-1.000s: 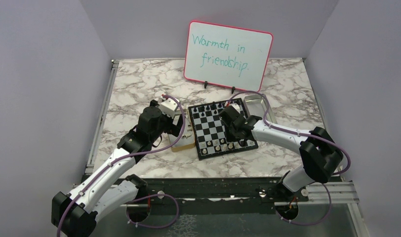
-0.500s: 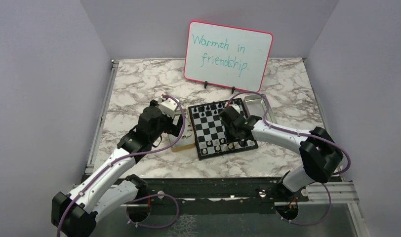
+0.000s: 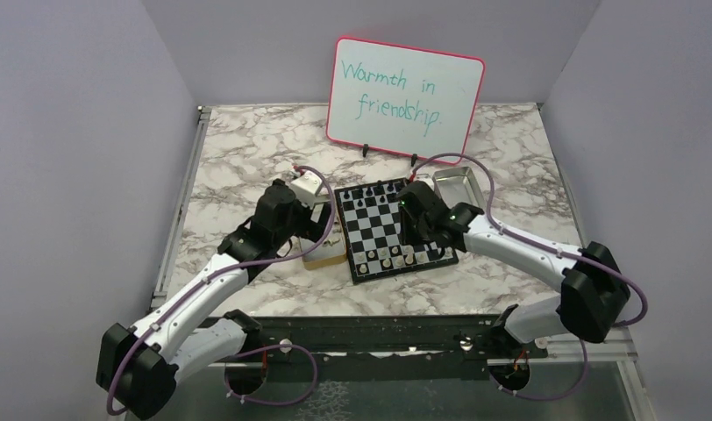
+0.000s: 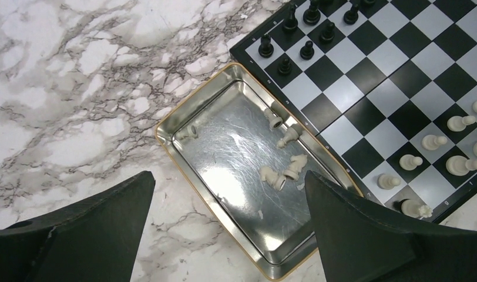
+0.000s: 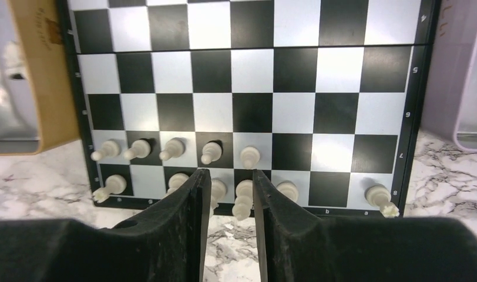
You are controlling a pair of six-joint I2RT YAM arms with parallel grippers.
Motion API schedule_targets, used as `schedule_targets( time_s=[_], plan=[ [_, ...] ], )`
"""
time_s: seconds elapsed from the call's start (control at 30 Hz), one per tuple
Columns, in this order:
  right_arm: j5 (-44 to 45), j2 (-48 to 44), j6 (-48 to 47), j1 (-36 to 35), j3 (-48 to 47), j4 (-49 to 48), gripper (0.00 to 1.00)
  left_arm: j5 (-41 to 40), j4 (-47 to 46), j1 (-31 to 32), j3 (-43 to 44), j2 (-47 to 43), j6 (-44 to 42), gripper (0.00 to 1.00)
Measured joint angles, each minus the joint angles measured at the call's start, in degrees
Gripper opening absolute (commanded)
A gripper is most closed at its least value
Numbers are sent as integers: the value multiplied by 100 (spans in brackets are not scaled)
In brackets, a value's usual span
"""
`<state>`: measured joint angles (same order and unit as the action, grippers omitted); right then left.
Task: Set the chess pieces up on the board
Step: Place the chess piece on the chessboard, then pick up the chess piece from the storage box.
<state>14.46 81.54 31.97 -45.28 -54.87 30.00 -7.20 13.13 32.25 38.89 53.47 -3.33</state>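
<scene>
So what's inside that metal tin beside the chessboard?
The tin holds a few cream chess pieces, lying tipped over. One corner hides behind a finger of the left claw.

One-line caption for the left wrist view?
Open left gripper over a tin of loose cream chess pieces, beside the board.

Right gripper (image 5: 229,176): jaws wider apart now, nothing held between them.
Right elbow (image 3: 587,296): swung farther out behind its pincer.
Left gripper (image 4: 227,182): edged slightly forward.

board (image 4: 365,76): smooth, slightly glossy chequers
tin (image 4: 224,147) beside the board: shiny, scratched metal
table (image 4: 77,88): smooth, marble-patterned
</scene>
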Motion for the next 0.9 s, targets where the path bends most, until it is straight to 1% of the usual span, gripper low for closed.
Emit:
schedule_targets(
  time_s=[0.17, 0.2, 0.43, 0.47, 0.63, 0.9],
  plan=[
    [0, -636, -22, 0, -9, -24, 43, 0, 162, 0, 245, 588, 313, 86],
    [-4, -791, -50, 0, -7, -42, 43, -2, 234, -7, 348, 732, 439, 83],
    [-72, -1978, -236, 0, 7, -181, 43, 37, 321, -68, 870, 1792, 1051, 46],
    [-70, -2122, -267, 0, 7, -188, 43, 57, 323, -74, 905, 1941, 1093, 44],
    [-68, -2625, -385, 0, 20, -184, 43, 251, 339, -87, 946, 2356, 1239, 42],
    [-92, -3156, -393, 0, 367, -155, 43, 393, 382, -400, 1102, 2356, 1668, 43]
  ],
)
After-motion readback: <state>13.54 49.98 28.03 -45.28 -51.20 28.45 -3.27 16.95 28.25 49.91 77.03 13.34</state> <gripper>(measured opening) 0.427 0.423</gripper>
